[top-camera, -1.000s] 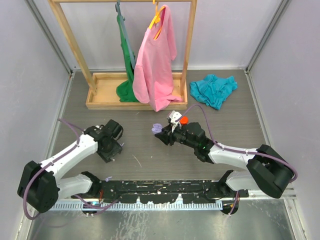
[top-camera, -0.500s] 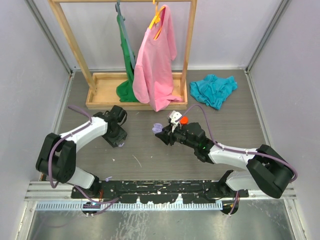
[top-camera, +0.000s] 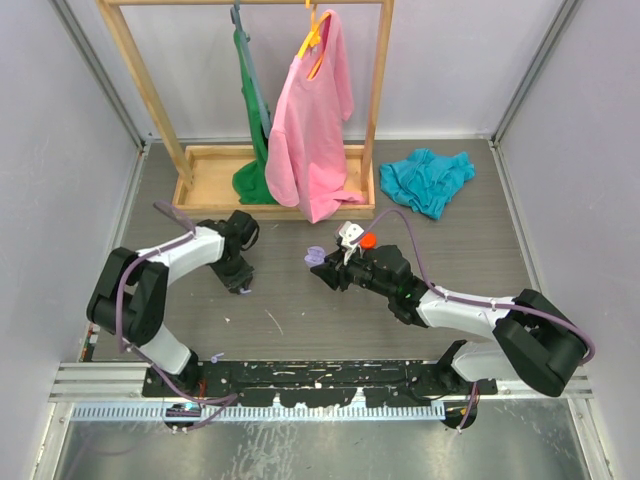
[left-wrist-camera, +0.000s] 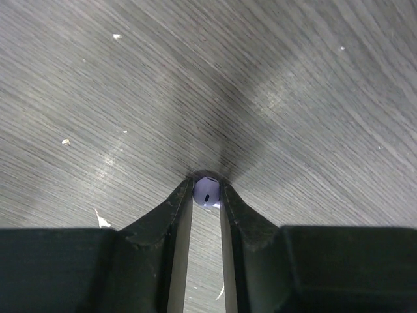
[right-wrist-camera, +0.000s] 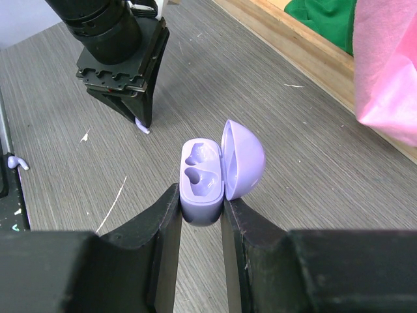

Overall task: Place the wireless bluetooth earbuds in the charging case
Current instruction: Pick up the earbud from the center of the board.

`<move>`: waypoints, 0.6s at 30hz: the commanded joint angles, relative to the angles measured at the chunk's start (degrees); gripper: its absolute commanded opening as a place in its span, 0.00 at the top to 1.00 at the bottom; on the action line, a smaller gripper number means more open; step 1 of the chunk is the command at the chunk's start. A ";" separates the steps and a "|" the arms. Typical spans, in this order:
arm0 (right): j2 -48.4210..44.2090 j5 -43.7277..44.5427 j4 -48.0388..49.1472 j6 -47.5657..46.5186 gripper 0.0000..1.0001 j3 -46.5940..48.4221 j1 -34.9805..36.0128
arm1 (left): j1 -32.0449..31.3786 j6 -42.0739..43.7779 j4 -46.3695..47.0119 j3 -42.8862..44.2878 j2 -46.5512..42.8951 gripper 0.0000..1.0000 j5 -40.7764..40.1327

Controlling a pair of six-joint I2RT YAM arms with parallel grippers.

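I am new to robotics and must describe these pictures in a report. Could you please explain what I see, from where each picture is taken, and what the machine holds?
These are two robot arms bolted at the near edge of a grey table. Each ends in a two-finger gripper. The wide picture comes from a fixed camera above and behind the arms. The two close pictures come from cameras on the wrists, so the dark shapes at the bottom are each arm's own fingers. The left gripper pinches a tiny lilac earbud right at the tabletop. The right gripper clamps a lilac charging case; its lid is open and both hollows are empty. At the back stands a wooden rack with a green garment and a pink shirt. A teal cloth lies beside it.
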 commanded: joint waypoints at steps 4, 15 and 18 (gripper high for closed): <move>-0.83 0.93 2.86 -0.73 0.99 0.37 0.32 | -2.01 10.52 -0.26 2.77 1.14 0.82 2.18; -0.74 0.86 2.46 -0.55 0.99 0.62 0.27 | -10.55 26.38 -4.55 9.20 6.44 0.81 -0.06; -0.66 0.65 2.29 -0.46 0.99 0.74 0.27 | -11.88 29.85 -4.16 9.51 7.64 0.81 0.36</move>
